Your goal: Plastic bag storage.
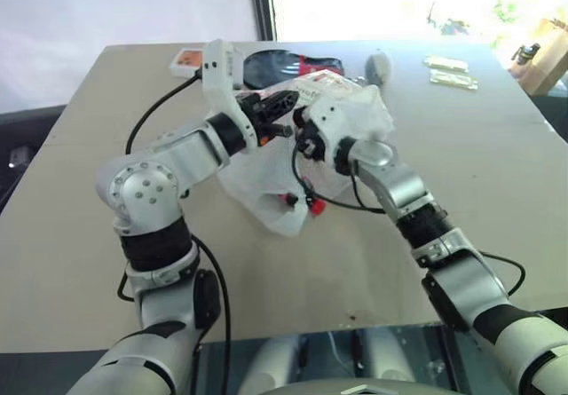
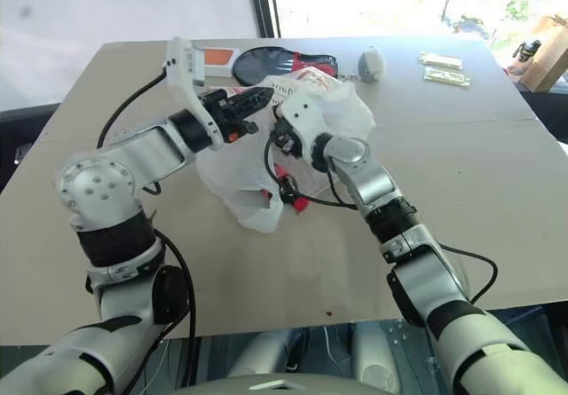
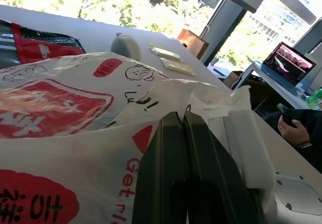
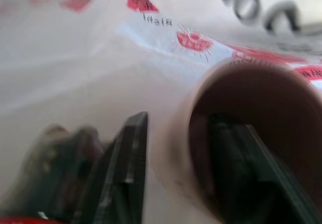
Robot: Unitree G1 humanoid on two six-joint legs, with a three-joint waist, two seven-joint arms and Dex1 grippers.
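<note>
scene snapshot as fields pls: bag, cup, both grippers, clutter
bag: white, red print, bunched, raised between the grippers, lower end on the table
left gripper: shut, pinching the bag's top
right gripper: against the bag, fingers apart, one inside the cup, one outside
cup: paper, mouth toward the wrist camera, pressed into the bag
clutter: red-and-black pouch behind the bag; two flat packets at the far right
</note>
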